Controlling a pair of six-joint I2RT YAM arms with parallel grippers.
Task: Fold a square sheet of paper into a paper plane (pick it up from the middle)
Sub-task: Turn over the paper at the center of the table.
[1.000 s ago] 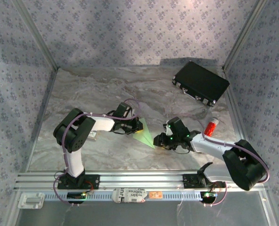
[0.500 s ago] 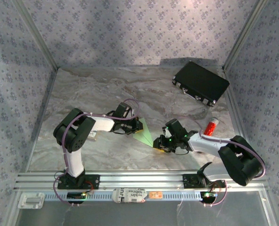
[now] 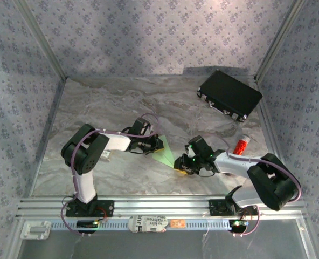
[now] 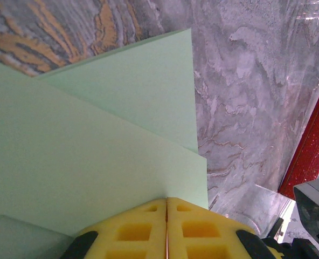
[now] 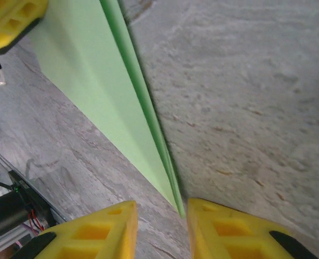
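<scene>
Taking stock of the bench (image 3: 95, 108):

- Paper (image 3: 165, 155): pale green, already creased into a layered, pointed shape. It sits mid-bench between the two hands, with its tip aimed near and right.
- Left hand (image 4: 166, 208): pads pressed flat together with no gap. You appear to have the wide end of the paper pinched between them.
- Right hand (image 5: 160, 215): pads parted, straddling the pointed tip. It looks to be holding nothing yet.
- Black case (image 3: 229, 95): far right, well apart from the work.
- Red cylinder (image 3: 241, 146): just behind the right forearm.

Handling: judge the paper as very light, thin and limp, easily bent or torn. It may slide on the smooth bench. The layered folds are probably its stiffest part, so take hold there, along the crease near the tip, with a light squeeze. The single-layer edges would likely buckle.
</scene>
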